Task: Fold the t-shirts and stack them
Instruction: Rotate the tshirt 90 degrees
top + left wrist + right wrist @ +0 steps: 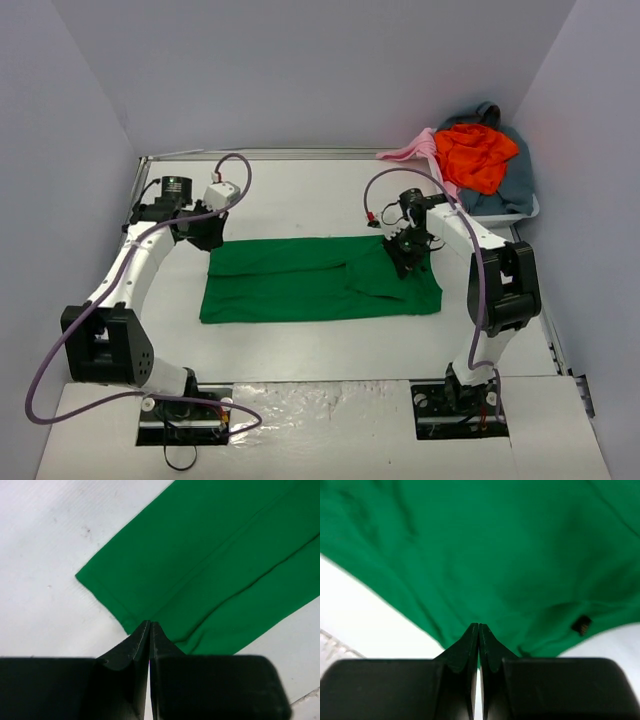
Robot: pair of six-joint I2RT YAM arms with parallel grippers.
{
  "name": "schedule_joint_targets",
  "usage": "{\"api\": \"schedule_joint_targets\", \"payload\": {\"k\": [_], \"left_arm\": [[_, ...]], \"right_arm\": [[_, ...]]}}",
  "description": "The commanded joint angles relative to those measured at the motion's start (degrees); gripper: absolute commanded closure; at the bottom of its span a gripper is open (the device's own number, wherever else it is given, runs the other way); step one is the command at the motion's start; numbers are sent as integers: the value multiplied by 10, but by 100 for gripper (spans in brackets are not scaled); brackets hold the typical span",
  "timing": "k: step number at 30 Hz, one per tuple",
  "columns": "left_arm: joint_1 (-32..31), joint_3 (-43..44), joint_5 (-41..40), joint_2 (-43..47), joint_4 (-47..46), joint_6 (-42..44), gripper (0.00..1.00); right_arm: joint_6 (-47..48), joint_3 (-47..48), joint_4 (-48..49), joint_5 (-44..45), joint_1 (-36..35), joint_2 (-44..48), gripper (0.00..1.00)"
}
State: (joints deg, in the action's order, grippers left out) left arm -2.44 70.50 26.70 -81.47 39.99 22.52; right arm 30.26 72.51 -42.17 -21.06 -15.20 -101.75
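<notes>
**Two Arms Hover Over Green T-Shirt at Both Ends**

A green t-shirt [300, 285] lies flat as a long band across the middle of the white table [300, 195], between the two robot arms. The left gripper [150, 624] sits at the shirt's far left corner. Its fingers are pressed together, empty, above the hem, and creases in the cloth run toward the tips. The right gripper [478, 626] is at the far right edge of the same shirt, its fingers likewise closed and empty above the cloth, which bunches and darkens around the tips. A small dark tag [581, 625] shows near that edge.

At the table's far right corner, well apart from the green shirt, a white tub [520, 212] holds a heap of other shirts: an orange-red t-shirt [478, 155] on top, a grey-blue t-shirt [515, 180] beneath and behind it, and a pale pink t-shirt [412, 150] trailing over the tub's left side.
</notes>
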Motion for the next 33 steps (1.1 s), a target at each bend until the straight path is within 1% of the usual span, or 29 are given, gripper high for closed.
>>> {"api": "schedule_joint_targets", "payload": {"k": [1,8,13,19,21,25,28,31,33], "left_arm": [[-16,11,20,-30,-28,12,98],[-27,20,46,-121,-52,9,98],[-27,25,50,-139,-52,9,98],[-27,26,42,-103,-40,11,98],[-26,25,35,-77,-38,11,98],[-19,27,9,-26,-33,4,98],[-13,30,-16,-3,-15,4,98],[9,30,-40,37,-4,9,97],[43,31,-44,50,3,7,98]], "right_arm": [[-27,-17,24,56,17,31,100],[-40,-24,29,79,19,14,100],[-37,-29,30,85,23,2,100],[-32,-9,31,86,29,-69,100],[-29,6,31,84,29,-88,100],[-25,32,30,82,30,-135,100],[-21,60,29,87,30,-164,100],[-20,96,26,94,30,-191,100],[-20,132,24,96,30,-217,100]]}}
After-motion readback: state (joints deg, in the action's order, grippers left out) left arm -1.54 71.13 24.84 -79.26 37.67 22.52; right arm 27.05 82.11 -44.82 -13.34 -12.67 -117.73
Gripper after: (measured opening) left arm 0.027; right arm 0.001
